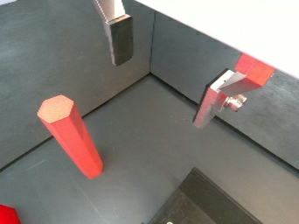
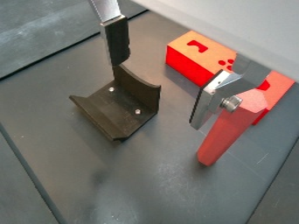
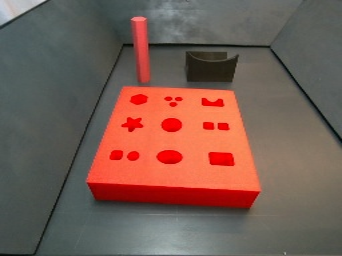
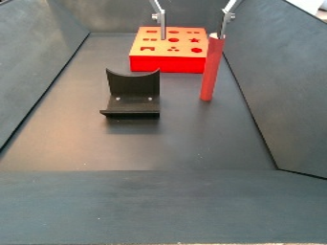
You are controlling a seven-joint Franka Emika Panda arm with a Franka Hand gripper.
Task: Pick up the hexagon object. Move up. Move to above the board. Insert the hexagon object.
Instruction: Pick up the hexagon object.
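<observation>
The hexagon object is a tall slim red peg standing upright on the dark floor, seen in both side views (image 3: 139, 50) (image 4: 209, 69) and both wrist views (image 1: 73, 136) (image 2: 232, 127). The board (image 3: 174, 140) (image 4: 173, 46) is a flat red slab with shaped cut-outs; one corner of it shows in a wrist view (image 2: 198, 57). My gripper (image 4: 194, 11) (image 1: 167, 74) (image 2: 163, 74) hangs open and empty above the floor. The peg stands outside the jaws, beside one finger (image 2: 211, 101). The gripper is out of view in one side view.
The dark grey U-shaped holder (image 4: 130, 94) (image 3: 210, 66) (image 2: 117, 107) stands on the floor next to the board, under the other finger (image 2: 117, 39). Grey walls enclose the floor on both sides (image 4: 274, 77) (image 3: 54, 60).
</observation>
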